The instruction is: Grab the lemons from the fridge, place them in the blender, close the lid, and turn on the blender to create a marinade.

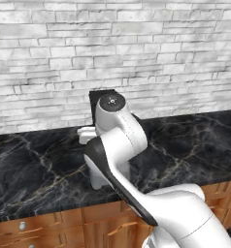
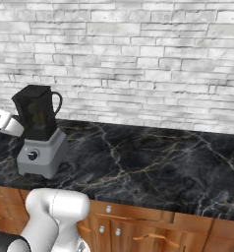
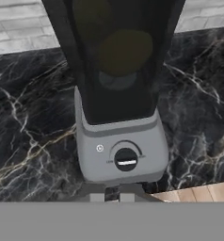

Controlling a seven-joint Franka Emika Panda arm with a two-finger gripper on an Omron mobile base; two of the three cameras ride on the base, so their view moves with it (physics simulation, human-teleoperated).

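On the black marble counter (image 2: 153, 162), under the white brick wall (image 2: 138, 59), we've got the blender (image 2: 40, 135) standing upright, grey base down, dark smoky jar on top. The lid (image 2: 34, 89) is sitting flat on the jar's rim in the right base view. Through the dark glass in the hand view we can make out the lemons (image 3: 125, 51), dim yellowish rounds, one lower and nearer, another higher up behind it. Right in front of us is the round black knob (image 3: 125, 159) on the base's face, its pale bar lying level. And the gripper (image 3: 111, 195): just its fingertips poke up at the bottom of the hand view, close together, just below the blender's base and in line with the knob. We can't tell if they're touching anything or how wide they stand. From the left base view our arm (image 1: 120, 140) covers most of the blender. Wooden drawers (image 2: 138, 229) run below the counter edge.
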